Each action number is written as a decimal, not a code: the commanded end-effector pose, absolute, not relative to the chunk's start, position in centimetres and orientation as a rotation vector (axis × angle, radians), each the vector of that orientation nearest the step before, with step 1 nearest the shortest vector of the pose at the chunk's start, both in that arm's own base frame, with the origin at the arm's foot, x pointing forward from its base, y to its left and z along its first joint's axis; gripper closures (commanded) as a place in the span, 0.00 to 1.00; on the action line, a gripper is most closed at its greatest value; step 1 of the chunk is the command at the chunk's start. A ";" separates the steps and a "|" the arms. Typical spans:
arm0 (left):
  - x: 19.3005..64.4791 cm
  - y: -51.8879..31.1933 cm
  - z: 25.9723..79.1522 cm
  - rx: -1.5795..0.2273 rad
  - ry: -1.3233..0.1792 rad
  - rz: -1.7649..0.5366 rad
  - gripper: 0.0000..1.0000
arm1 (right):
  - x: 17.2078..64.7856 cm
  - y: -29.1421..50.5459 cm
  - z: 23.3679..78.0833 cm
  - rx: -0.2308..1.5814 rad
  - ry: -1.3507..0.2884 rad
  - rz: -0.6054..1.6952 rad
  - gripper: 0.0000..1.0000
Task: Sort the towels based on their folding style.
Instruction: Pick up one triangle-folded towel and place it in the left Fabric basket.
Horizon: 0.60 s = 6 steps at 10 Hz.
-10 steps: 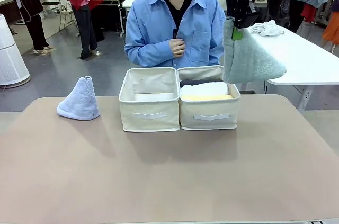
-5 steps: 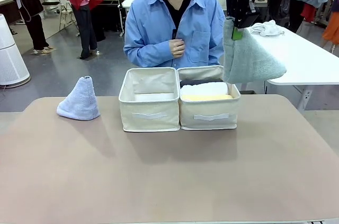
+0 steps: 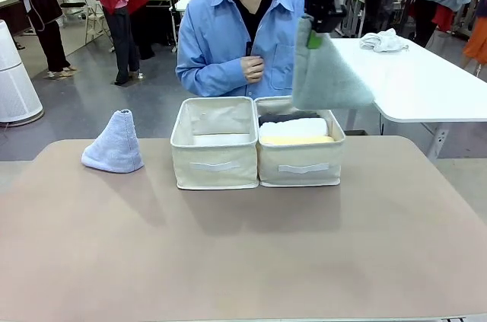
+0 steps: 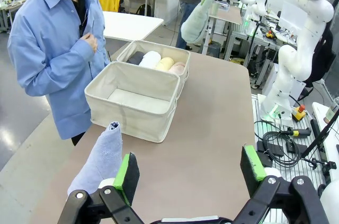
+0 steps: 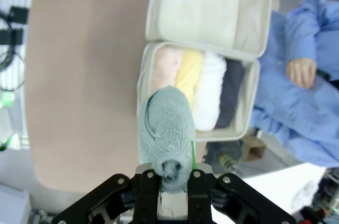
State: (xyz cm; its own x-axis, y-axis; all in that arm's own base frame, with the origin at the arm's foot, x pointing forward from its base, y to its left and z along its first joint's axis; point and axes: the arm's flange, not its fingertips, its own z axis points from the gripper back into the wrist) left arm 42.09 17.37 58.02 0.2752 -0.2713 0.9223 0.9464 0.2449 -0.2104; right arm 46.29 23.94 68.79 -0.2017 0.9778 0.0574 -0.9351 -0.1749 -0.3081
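R end effector (image 5: 170, 175) clamped on grey-green cone towel (image 3: 329, 71), over bin (image 3: 300, 170) w/ rolled towels (image 3: 293, 130), L end effector (image 4: 190, 173) spread wide, well away from lavender-blue cone towel (image 3: 114, 144)

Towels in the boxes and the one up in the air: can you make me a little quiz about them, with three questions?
1. True or false: the right gripper is shut on the grey-green cone towel, held up in the air.
2. How many rolled towels lie in the filled bin? A two, B four, C six.
3. Fill the gap: the lavender-blue cone towel stands on the ___, beside the empty bin.
Key: 1 true; 2 B; 3 table.
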 end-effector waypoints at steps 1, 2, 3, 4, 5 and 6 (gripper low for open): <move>41.9 17.3 58.1 -0.948 -0.930 -1.011 0.00 | 47.5 24.2 68.6 -0.090 -0.447 1.771 0.82; 41.9 17.3 58.1 -0.948 -0.930 -1.011 0.00 | 47.9 24.5 68.2 -0.079 -0.431 1.773 0.82; 41.9 17.3 58.1 -0.948 -0.930 -1.011 0.00 | 48.1 24.6 68.1 -0.080 -0.387 1.755 0.82; 41.9 17.3 58.1 -0.948 -0.930 -1.011 0.00 | 47.6 24.9 68.6 -0.114 -0.410 1.749 0.82; 41.9 17.3 58.1 -0.948 -0.930 -1.011 0.00 | 47.6 24.9 68.6 -0.114 -0.410 1.749 0.82; 41.9 17.3 58.1 -0.948 -0.930 -1.011 0.00 | 47.6 24.9 68.6 -0.114 -0.410 1.749 0.82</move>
